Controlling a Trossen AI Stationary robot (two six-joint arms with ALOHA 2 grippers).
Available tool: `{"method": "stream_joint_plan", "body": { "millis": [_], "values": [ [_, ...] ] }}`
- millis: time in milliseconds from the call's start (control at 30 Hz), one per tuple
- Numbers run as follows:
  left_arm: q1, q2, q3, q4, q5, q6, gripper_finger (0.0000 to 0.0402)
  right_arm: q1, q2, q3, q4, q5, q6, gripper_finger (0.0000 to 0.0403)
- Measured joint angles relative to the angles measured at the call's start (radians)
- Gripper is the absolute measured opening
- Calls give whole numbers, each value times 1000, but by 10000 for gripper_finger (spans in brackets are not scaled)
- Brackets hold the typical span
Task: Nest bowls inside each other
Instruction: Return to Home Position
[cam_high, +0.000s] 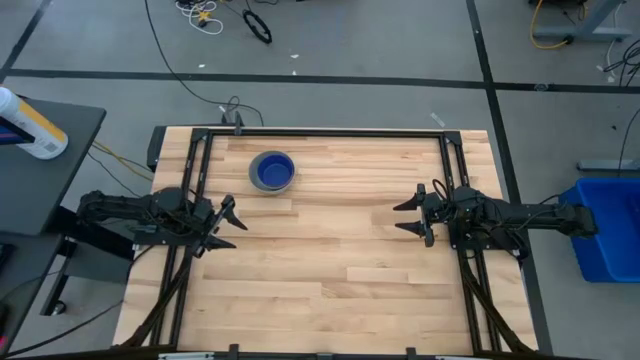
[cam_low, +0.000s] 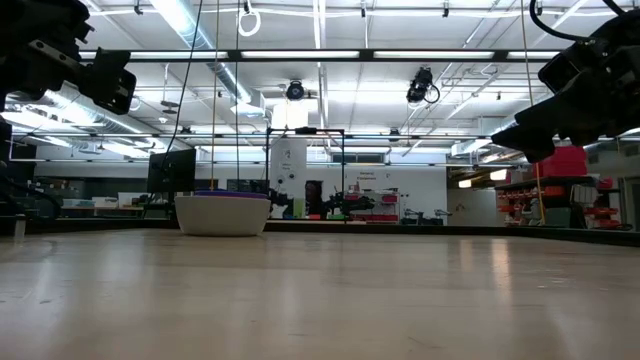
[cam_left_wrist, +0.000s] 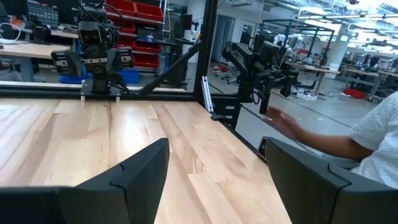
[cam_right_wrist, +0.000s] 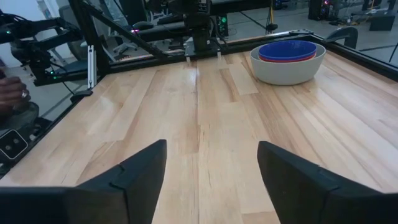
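The bowls stand as one nested stack (cam_high: 271, 171) on the far left part of the table: a grey bowl (cam_right_wrist: 287, 68) outermost, a red rim and a dark blue bowl (cam_right_wrist: 287, 50) on top inside it. The stack rests on its base and also shows in the low view (cam_low: 222, 212). My left gripper (cam_high: 229, 222) hovers open at the table's left edge, near side of the stack. My right gripper (cam_high: 411, 216) hovers open at the right edge. Both have nothing between their fingers.
A person's hand and sleeve (cam_left_wrist: 323, 140) show beyond the table's near edge in the left wrist view. Black frame rails (cam_high: 330, 133) run round the table. Bare wood (cam_high: 330, 260) lies between the two grippers and toward the near edge.
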Motion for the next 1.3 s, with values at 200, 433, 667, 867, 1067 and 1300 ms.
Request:
{"method": "stream_joint_plan", "body": {
  "millis": [200,433,667,867,1067,1300],
  "values": [
    [0,0,0,0,0,3,277,0,0,0,0,0,0,246],
    [0,0,0,0,0,-1,277,0,0,0,0,0,0,231],
    [0,0,0,0,0,-1,277,0,0,0,0,0,0,220],
    [0,0,0,0,0,-1,277,0,0,0,0,0,0,211],
    [0,0,0,0,0,-1,277,0,0,0,0,0,0,201],
    [0,0,0,0,0,-1,277,0,0,0,0,0,0,194]
  ]
}}
